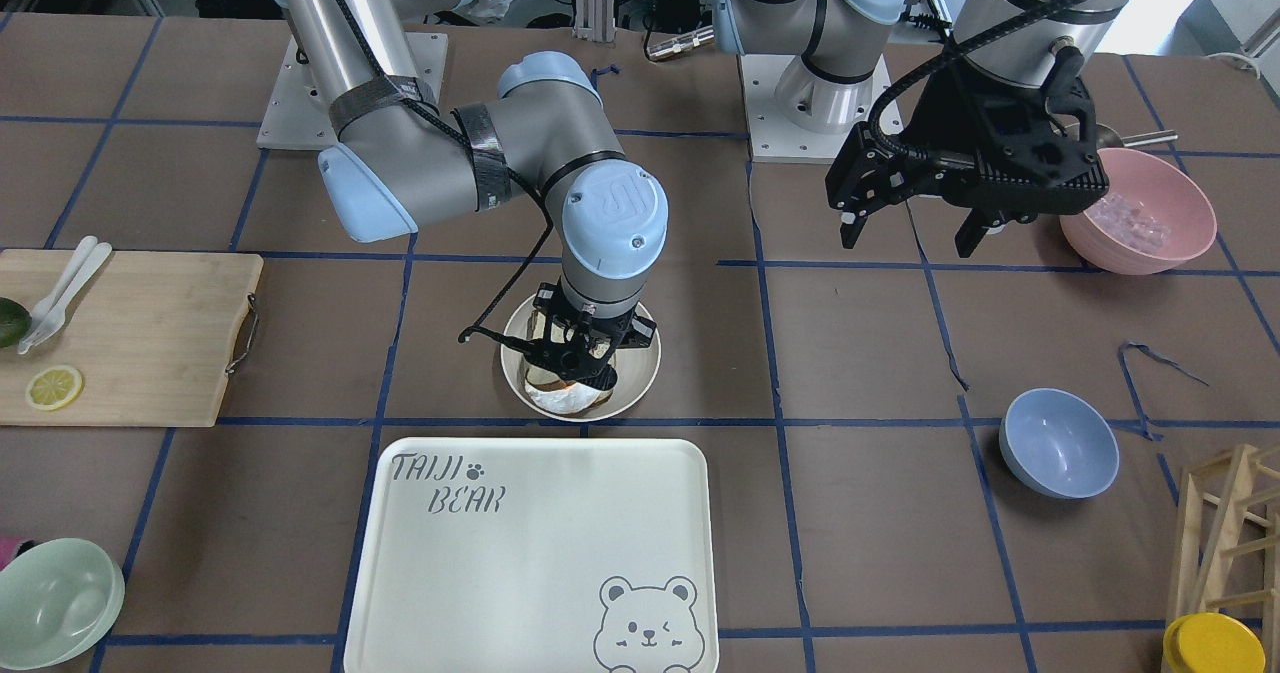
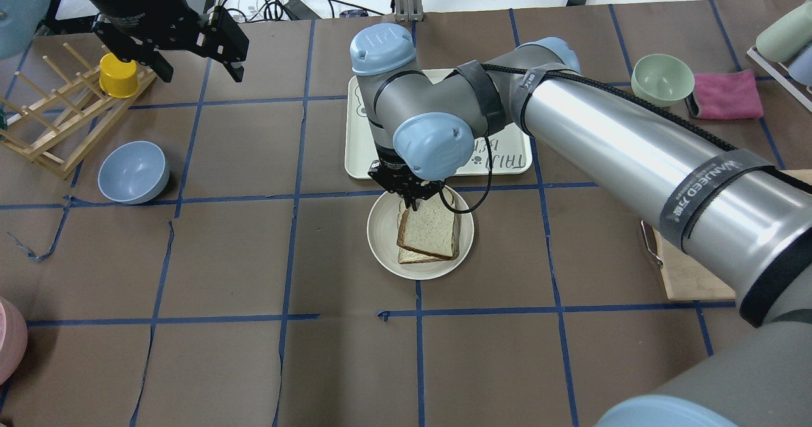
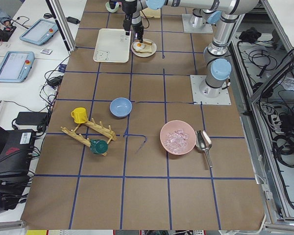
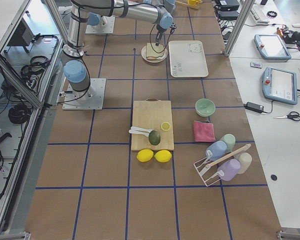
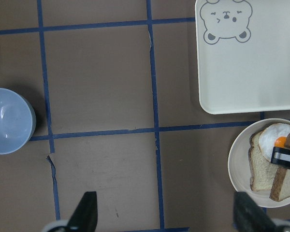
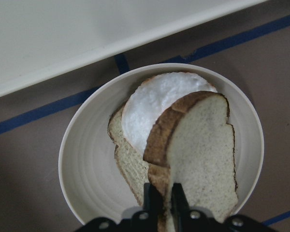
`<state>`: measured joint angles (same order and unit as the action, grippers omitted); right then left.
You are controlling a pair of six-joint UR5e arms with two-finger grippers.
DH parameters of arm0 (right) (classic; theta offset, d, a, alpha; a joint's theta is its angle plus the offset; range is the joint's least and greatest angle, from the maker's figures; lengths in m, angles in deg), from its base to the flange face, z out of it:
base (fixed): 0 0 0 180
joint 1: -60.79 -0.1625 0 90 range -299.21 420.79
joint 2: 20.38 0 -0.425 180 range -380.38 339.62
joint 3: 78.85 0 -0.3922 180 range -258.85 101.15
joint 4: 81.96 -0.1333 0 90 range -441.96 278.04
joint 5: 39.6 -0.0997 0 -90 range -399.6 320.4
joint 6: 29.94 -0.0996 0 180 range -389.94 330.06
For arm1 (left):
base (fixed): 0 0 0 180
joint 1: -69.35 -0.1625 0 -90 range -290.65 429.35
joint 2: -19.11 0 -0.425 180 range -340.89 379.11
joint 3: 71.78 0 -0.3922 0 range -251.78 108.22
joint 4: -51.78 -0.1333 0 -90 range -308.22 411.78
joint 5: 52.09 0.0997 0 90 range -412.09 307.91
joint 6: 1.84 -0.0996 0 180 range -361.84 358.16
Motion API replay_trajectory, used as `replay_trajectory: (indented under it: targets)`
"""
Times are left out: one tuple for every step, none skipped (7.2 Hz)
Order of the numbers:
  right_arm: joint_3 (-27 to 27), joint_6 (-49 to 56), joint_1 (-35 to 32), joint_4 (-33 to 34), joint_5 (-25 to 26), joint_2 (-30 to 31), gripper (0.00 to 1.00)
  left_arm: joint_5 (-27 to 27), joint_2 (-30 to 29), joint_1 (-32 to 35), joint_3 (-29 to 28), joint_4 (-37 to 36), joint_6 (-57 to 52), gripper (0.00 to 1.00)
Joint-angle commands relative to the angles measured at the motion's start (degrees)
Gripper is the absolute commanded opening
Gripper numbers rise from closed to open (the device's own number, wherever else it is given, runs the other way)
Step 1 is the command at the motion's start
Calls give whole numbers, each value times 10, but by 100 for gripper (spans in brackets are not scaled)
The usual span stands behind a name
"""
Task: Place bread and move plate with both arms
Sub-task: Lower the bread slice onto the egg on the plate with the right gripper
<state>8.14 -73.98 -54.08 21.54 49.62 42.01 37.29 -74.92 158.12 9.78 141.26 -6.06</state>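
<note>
The bread point(image 6: 203, 145), a slice with a dark brown crust, is tilted over the round cream plate point(image 6: 72, 159). It leans on a paler slice point(image 6: 128, 164) topped with a fried egg point(image 6: 159, 101). My right gripper point(image 6: 165, 200) is shut on the bread's crust edge; it also shows in the overhead view point(image 2: 409, 202) above the plate point(image 2: 380, 249). My left gripper point(image 1: 915, 223) is open and empty, high above the table and far from the plate. The left wrist view shows its fingers point(image 5: 87, 208) spread and the plate point(image 5: 237, 164) at the right edge.
The bear tray point(image 1: 540, 553) lies just beyond the plate. A blue bowl point(image 1: 1058, 443) and a pink bowl point(image 1: 1140, 213) sit on the left arm's side. A cutting board point(image 1: 130, 333) and a green bowl point(image 1: 55, 603) are on the right arm's side. A wooden rack point(image 2: 51, 122) stands near the blue bowl.
</note>
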Motion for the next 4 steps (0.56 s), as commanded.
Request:
replay_trajectory:
  targets:
    - [-4,4,1,0,-1,5,100,0,0,0,0,0,-1,100]
    - [-5,8,9,-1,-1,11,100,0,0,0,0,0,0,100]
    - [-7,13,17,-1,0,17,100,0,0,-1,0,0,-1,100]
    - [-10,72,43,-1,-1,41,100,0,0,0,0,0,0,100]
